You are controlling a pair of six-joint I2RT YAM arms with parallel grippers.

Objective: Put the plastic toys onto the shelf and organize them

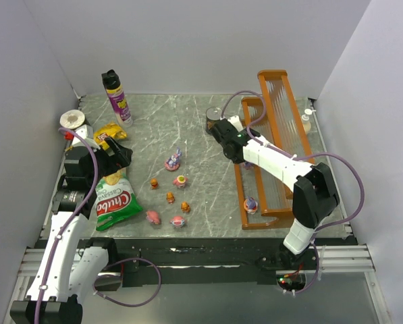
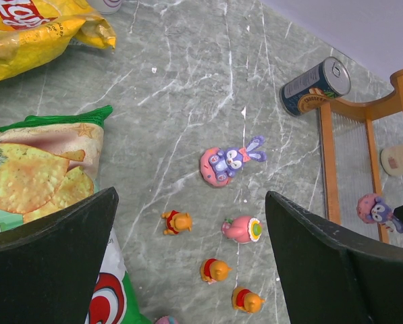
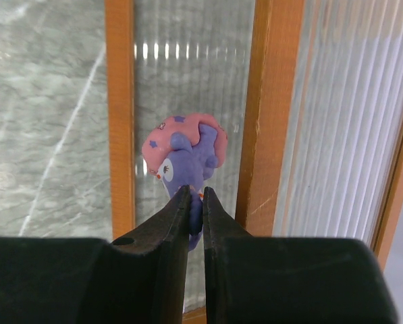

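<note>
The right gripper is nearly closed, pinching the ears of a purple toy with a pink base. Right under the toy lies the ribbed panel of the shelf, on its lowest tier, with a raised rim on each side of the fingers. Whether the toy touches the panel cannot be told. Past the rim on one side is the table, and on the other side the next step rises. Back along that tier toward the arm's base, well apart from the gripper, stands a second toy.

The left gripper is spread wide and holds nothing. Under the gap between its fingers sit an orange bear, a pink toy and two more bears. Just ahead of the tips lies a bunny on a pink ring. Under the finger away from the shelf is a green bag, and past that a yellow bag. Farthest ahead, a can stands upright by the shelf's corner.
</note>
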